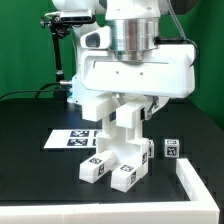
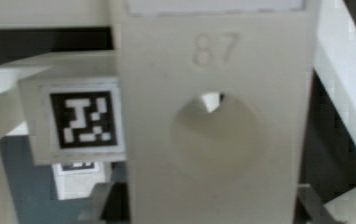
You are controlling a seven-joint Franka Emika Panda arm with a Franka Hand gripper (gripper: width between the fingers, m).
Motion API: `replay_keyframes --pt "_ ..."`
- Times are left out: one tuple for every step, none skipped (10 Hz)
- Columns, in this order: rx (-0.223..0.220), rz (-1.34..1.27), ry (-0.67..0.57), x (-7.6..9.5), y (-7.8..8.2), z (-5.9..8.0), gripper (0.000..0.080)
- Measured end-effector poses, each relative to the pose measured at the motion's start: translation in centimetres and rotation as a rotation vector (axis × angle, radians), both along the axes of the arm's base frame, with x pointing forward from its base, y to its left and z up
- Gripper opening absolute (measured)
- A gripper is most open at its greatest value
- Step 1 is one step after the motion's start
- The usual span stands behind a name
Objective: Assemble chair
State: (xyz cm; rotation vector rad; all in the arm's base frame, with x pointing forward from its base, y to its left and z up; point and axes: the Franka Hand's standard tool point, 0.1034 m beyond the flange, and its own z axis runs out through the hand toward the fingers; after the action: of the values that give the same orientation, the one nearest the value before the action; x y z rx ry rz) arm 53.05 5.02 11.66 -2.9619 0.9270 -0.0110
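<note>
One roughly upright white plastic panel (image 1: 126, 125) stands between the fingers of the arm's white two-finger gripper (image 1: 125, 108). From my screen the jaws look clamped on its upper end from either side. In the exterior view the panel's lower end meets a cluster of chunky white plastic chair pieces (image 1: 110, 168) lying on the black table (image 1: 30, 150). Two of those pieces show black-and-white square tags on the ends facing the camera. I cannot tell whether the panel is seated in the cluster or only touching it. In the wrist view the panel (image 2: 210, 130) fills the middle, with a moulded "87" above an oval hollow. Partly behind it sits a white tagged block (image 2: 82, 118). A small white tagged cube (image 1: 172, 150) sits near the cluster, on the exterior view's right. The marker board (image 1: 72, 139) lies flat on the exterior view's left, just behind the cluster. A low white L-shaped corner rail (image 1: 196, 185) lies at the exterior view's right edge.
</note>
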Motion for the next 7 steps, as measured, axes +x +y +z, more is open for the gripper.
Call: replay_keyframes --pt "-0.001 -0.013 0.0 0.02 -0.16 0.0 0.0284" --pt "-0.002 -0.035 -0.012 0.16 -0.14 0.0 0.0284" --pt "-0.002 -0.03 -0.012 0.17 -0.13 0.01 0.0284" --pt "-0.002 -0.03 -0.012 0.17 -0.13 0.01 0.0284" --pt "-0.002 -0.03 -0.012 0.17 -0.13 0.01 0.0284" --pt "-0.002 -0.03 -0.012 0.18 -0.14 0.01 0.0284" --pt "-0.004 -0.031 -0.015 0.43 -0.27 0.01 0.0284"
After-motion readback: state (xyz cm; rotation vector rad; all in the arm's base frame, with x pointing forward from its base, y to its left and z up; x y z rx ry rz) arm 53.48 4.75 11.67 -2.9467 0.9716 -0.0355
